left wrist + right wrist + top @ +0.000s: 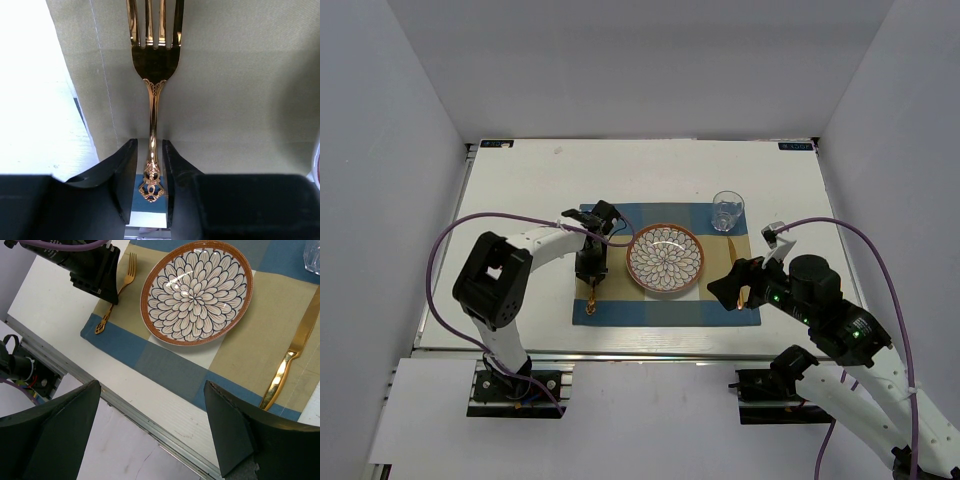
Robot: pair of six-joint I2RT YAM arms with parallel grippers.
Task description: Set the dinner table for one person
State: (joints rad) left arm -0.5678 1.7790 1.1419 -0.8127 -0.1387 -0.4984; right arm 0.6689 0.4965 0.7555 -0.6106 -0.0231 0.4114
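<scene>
The big white dinner table lies under everything, and my two arms stand at its 6 o'clock edge. I think the job is almost done. A striped placemat sits in the middle of the table. A round plate sits in the middle of the mat. A fork lies at 9 o'clock from the plate, a knife lies at 3 o'clock, and a glass stands at about 1 o'clock. I see no spoon and no napkin, so maybe those are left, or maybe I only need to pull my arms away.

My left gripper is narrow, with its two black fingers close on each side of the fork's handle. I cannot tell if they squeeze it or only sit beside it. My right gripper is spread wide and holds nothing. It hangs near the knife.

The fork and knife are shiny gold metal, and the fork's handle ends in a curly pattern. The plate is smooth and glossy, with blue-edged white petals and an orange rim. The mat is soft cloth in blue and tan. The glass is clear. The table top looks a bit like planks.
</scene>
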